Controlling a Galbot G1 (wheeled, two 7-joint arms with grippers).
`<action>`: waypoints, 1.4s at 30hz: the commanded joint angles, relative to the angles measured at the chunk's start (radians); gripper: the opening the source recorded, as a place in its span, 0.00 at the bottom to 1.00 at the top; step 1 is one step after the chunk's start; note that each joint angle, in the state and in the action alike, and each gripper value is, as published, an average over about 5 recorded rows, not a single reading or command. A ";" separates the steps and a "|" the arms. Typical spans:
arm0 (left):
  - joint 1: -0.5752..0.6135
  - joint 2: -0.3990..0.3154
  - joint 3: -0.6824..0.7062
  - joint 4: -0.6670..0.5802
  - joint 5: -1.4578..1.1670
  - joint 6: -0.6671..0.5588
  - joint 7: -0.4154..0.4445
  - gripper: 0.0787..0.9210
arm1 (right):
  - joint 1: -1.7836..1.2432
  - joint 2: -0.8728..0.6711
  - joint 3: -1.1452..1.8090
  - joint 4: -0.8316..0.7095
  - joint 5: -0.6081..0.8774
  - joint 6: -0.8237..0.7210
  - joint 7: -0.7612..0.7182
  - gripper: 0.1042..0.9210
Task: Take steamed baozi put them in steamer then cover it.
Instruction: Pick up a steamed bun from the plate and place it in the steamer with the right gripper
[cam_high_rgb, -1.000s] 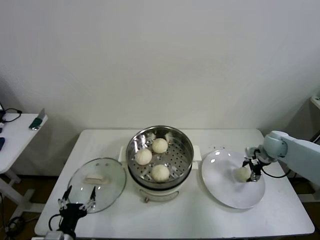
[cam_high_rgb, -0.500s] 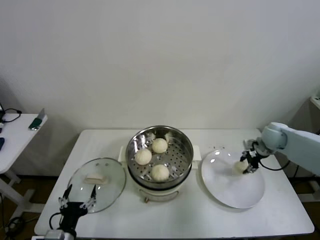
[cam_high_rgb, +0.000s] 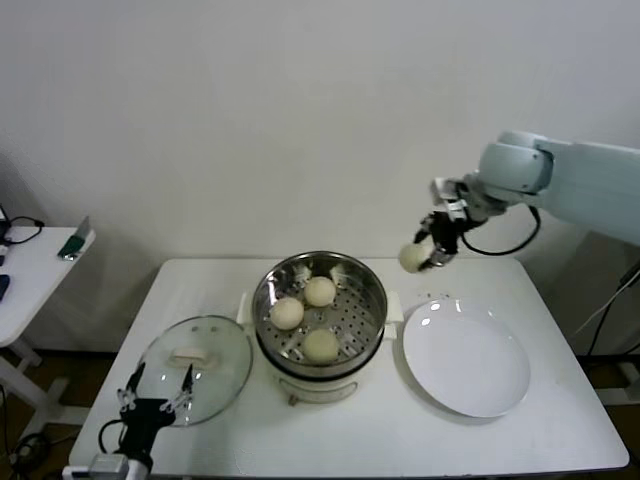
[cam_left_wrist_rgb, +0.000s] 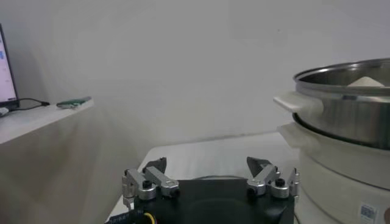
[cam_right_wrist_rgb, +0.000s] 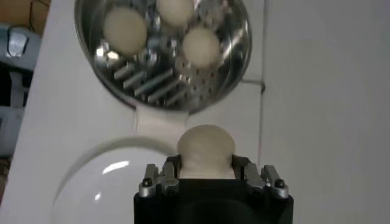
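Head view, right gripper: you will find it raised high above the table, over the gap between the steamer and the white plate.
Right fingers: clamped on one steamed baozi, which hangs clear of the plate below.
Right wrist view, held bun: you can see it seated between the two fingers, with the steamer tray underneath and ahead.
Buns in steamer: three rest on the perforated tray, apart from one another.
Plate: bare white surface, just beside the steamer on the robot's right.
Glass lid: lies flat on the table on the steamer's other side.
Left gripper: parked low at the table's near edge by the lid, fingers apart; the left wrist view shows nothing between them.
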 joint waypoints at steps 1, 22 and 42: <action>-0.001 0.001 -0.001 0.001 -0.001 0.002 0.000 0.88 | 0.034 0.189 0.023 0.149 0.178 -0.157 0.127 0.58; -0.002 0.000 -0.003 0.004 0.001 0.008 0.001 0.88 | -0.338 0.257 0.041 0.020 -0.070 -0.206 0.226 0.58; 0.000 -0.002 -0.005 -0.001 -0.001 0.012 -0.001 0.88 | -0.264 0.203 0.119 -0.007 0.036 -0.098 0.170 0.74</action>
